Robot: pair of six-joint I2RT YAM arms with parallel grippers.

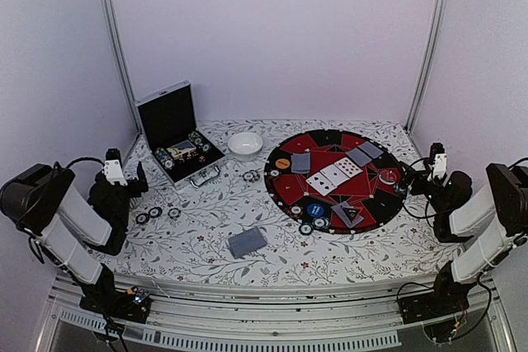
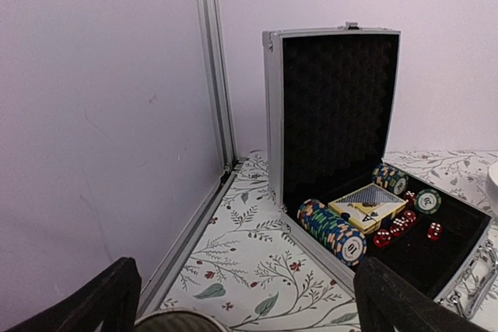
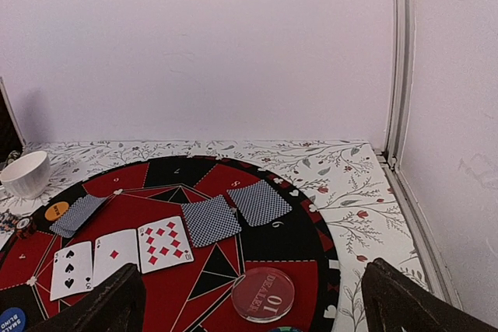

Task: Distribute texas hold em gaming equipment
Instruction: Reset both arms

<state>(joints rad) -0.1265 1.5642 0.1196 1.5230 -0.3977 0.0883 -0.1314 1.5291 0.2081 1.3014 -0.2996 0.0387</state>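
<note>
While both arms sit folded back at the outer sides of the table (image 1: 206,265), the left gripper (image 2: 245,285) hangs with its fingers spread wide and nothing between them. It faces the open case (image 2: 334,99) at the far left, where stacked chips (image 2: 333,231), a boxed deck (image 2: 367,206) and red dice (image 2: 401,227) lie inside. The right gripper (image 3: 253,285) is equally wide and empty, near the right edge of the round red and black mat (image 1: 330,142). On that mat three face-up cards (image 1: 334,175) lie side by side at the middle, with face-down cards (image 1: 300,162) toward its far left, far right and near edge. An orange disc (image 1: 283,163) sits at the mat's left, a blue disc (image 1: 317,210) at its near side, and a clear dealer button (image 3: 263,295) at its right. A white bowl (image 1: 245,144) stands between case and mat. Loose chips (image 1: 155,214) rest on the table by the left arm, with more just left of the mat and at its near rim. A face-down deck (image 1: 247,242) lies alone near the front
</note>
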